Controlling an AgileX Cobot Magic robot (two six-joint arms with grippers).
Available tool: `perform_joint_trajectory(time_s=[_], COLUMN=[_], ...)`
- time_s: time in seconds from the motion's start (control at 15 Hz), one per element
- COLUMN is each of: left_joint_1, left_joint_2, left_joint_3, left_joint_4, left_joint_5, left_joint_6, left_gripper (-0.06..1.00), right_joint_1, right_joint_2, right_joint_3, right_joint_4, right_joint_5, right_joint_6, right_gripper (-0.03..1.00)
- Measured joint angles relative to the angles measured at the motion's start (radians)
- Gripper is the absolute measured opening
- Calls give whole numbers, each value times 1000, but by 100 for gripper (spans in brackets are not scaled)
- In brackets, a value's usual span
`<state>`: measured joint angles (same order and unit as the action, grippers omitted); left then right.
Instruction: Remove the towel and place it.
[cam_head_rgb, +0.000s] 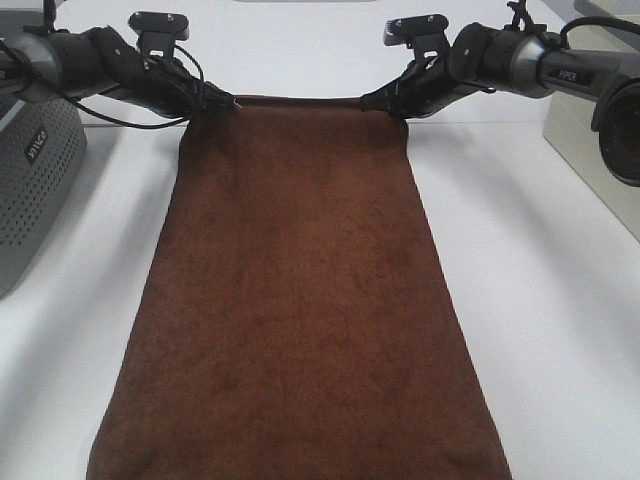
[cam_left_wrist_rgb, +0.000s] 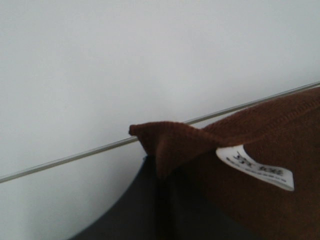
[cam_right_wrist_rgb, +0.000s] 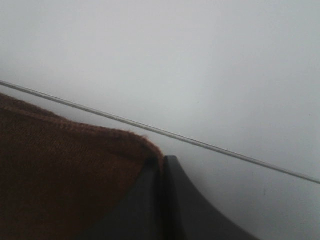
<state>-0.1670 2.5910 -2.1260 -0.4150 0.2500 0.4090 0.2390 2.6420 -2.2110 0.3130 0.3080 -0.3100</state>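
Observation:
The dark brown towel (cam_head_rgb: 300, 300) lies long and narrow down the middle of the white table, its far edge lifted and stretched between both grippers. My left gripper (cam_head_rgb: 222, 104) is shut on the far left corner; the left wrist view shows the pinched corner (cam_left_wrist_rgb: 160, 145) and the small white tag (cam_left_wrist_rgb: 257, 167). My right gripper (cam_head_rgb: 378, 103) is shut on the far right corner, seen in the right wrist view (cam_right_wrist_rgb: 145, 155) with the dark fingers (cam_right_wrist_rgb: 172, 200) closed on the cloth.
A grey perforated box (cam_head_rgb: 35, 180) stands at the left edge of the table. A beige box (cam_head_rgb: 590, 150) stands at the right edge. A thin seam line (cam_left_wrist_rgb: 75, 155) crosses the white table (cam_head_rgb: 540, 300) near the towel's far edge.

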Motion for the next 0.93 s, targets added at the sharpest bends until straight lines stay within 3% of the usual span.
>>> perform_joint_trajectory(time_s=[0.4, 0.6, 0.73, 0.8, 0.93], left_joint_1=[0, 0, 0, 0, 0], left_joint_2=[35, 52, 64, 70, 70], left_joint_3=[0, 0, 0, 0, 0], left_joint_4=[-3, -13, -28, -36, -37], left_joint_5=[-62, -105, -155, -209, -231], left_joint_6=[0, 0, 0, -19, -48], left_gripper=[1, 12, 29, 44, 53], right_joint_1=[0, 0, 0, -4, -7], right_joint_2=[31, 35, 35, 35, 35], right_joint_3=[0, 0, 0, 0, 0], right_joint_4=[48, 49, 56, 83, 93], right_joint_5=[-23, -35, -59, -70, -70], right_joint_6=[0, 0, 0, 0, 0], right_gripper=[1, 4, 21, 45, 64])
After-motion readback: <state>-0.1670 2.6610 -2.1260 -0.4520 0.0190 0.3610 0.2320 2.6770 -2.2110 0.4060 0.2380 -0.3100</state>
